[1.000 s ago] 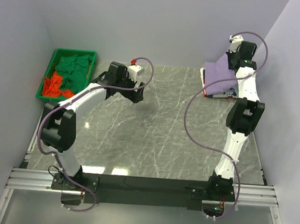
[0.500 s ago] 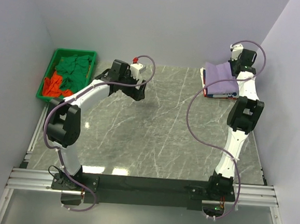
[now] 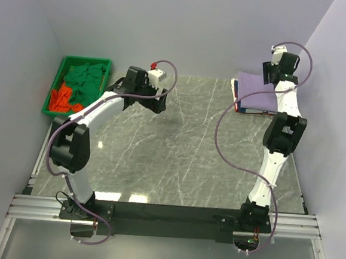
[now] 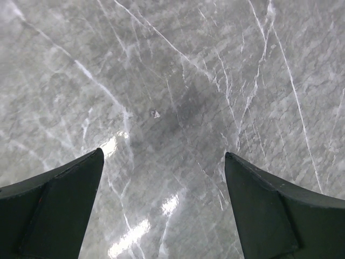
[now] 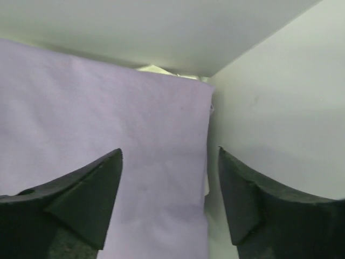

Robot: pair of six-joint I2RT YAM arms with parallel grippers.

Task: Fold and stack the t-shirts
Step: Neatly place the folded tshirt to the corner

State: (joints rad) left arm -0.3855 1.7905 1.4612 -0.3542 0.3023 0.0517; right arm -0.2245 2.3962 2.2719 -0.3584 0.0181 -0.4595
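Observation:
A folded lavender-purple t-shirt [image 3: 257,93] lies flat on top of a stack at the back right corner. A strip of a navy t-shirt with white print [image 3: 250,109] shows under its near edge. My right gripper [image 3: 273,77] hovers over the stack's far right corner. Its jaws are open and hold nothing; in the right wrist view this gripper [image 5: 170,151] has the lavender cloth [image 5: 108,108] below it. Green t-shirts [image 3: 84,77] and an orange-red one [image 3: 61,100] lie crumpled at the back left. My left gripper [image 3: 157,104] hangs open over bare table [image 4: 164,152].
The loose tees sit in a green plastic bin [image 3: 55,87] on the table's back left corner. The white side wall [image 5: 269,118] stands close to the right gripper and the stack. The grey marble table [image 3: 184,142] lies between the arms.
My right gripper has opened and let go of the lavender t-shirt, which has dropped flat onto the stack. The left arm has barely moved, still open.

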